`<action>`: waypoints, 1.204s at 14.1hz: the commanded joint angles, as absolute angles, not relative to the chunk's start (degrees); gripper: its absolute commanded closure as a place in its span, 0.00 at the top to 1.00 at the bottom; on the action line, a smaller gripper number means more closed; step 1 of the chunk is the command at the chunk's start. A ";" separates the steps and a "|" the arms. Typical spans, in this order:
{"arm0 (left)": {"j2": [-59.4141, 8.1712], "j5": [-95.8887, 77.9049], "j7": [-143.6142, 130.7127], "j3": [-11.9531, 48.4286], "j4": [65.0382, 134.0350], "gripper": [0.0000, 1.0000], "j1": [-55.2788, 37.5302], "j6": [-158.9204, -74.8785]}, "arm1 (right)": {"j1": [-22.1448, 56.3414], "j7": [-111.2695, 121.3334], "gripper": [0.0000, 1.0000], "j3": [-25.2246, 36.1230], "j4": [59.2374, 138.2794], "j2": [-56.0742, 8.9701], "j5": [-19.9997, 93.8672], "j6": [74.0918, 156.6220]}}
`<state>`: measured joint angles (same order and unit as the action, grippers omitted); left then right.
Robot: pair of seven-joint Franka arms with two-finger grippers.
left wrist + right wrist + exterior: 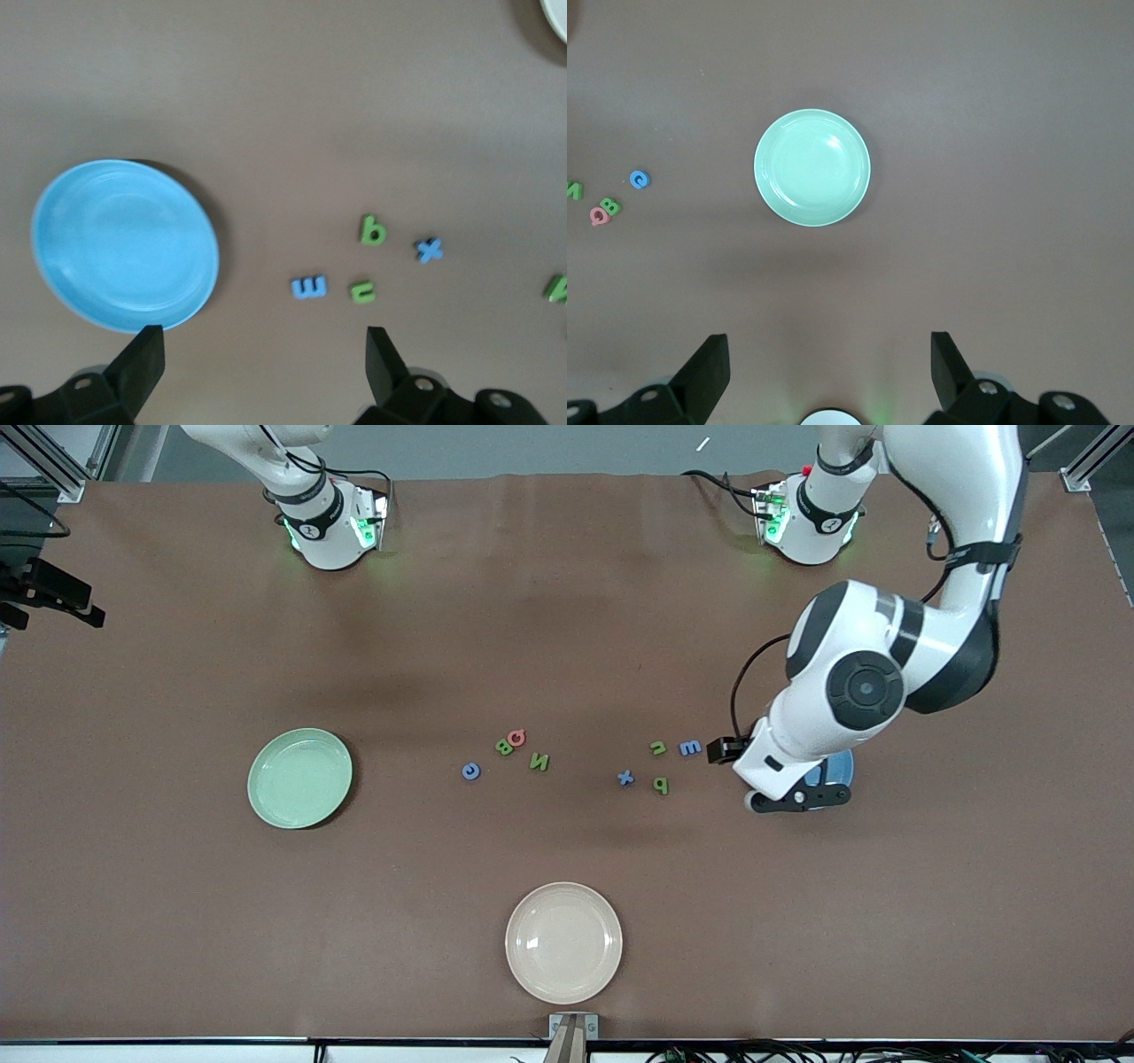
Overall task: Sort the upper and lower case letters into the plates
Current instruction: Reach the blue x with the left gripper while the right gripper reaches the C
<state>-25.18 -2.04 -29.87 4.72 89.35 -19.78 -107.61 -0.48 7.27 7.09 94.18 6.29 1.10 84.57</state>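
The upper case letters lie mid-table: salmon Q (518, 737), green B (504, 747), green N (539, 762), blue O (470, 771). Toward the left arm's end lie the hooked green n (657, 747), blue m (690, 747), blue x (625, 778) and green q (660, 785). The mint green plate (299, 778) is empty. The blue plate (124, 243) is empty and mostly hidden under the left arm in the front view (842, 766). My left gripper (264, 363) is open and empty, over the table between the blue plate and the m (309, 287). My right gripper (830, 363) is open and empty, high up, at the left edge of the front view.
An empty cream-white plate (563, 942) sits near the table's front edge, nearer to the front camera than the letters. The right wrist view shows the green plate (812, 167) and the O (640, 180), B (609, 207) and Q (599, 215) from above.
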 commanded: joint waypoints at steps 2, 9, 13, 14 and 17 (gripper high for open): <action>-26.80 -1.85 -35.76 4.39 94.03 1.00 -22.93 -117.83 | -0.79 7.73 1.00 6.94 95.98 8.17 0.62 85.69; -37.07 -1.67 -47.80 4.04 91.07 1.00 -30.23 -126.30 | -0.53 7.73 1.00 6.77 95.98 8.17 -1.58 86.22; -42.00 1.49 -52.20 3.96 88.16 0.97 -32.34 -126.39 | -0.44 7.03 1.00 6.77 92.91 7.47 -1.41 84.55; -42.79 1.49 -52.73 3.96 87.63 0.94 -32.43 -126.39 | -0.53 6.86 1.00 6.77 92.64 7.04 -1.23 84.64; -44.64 1.49 -53.08 3.96 86.31 0.86 -33.05 -127.96 | -0.53 7.38 1.00 6.86 92.37 4.32 -0.70 85.34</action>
<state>-43.08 0.55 -51.72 4.53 88.66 -32.10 -127.13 -0.50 7.27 7.08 92.72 6.04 -0.66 85.18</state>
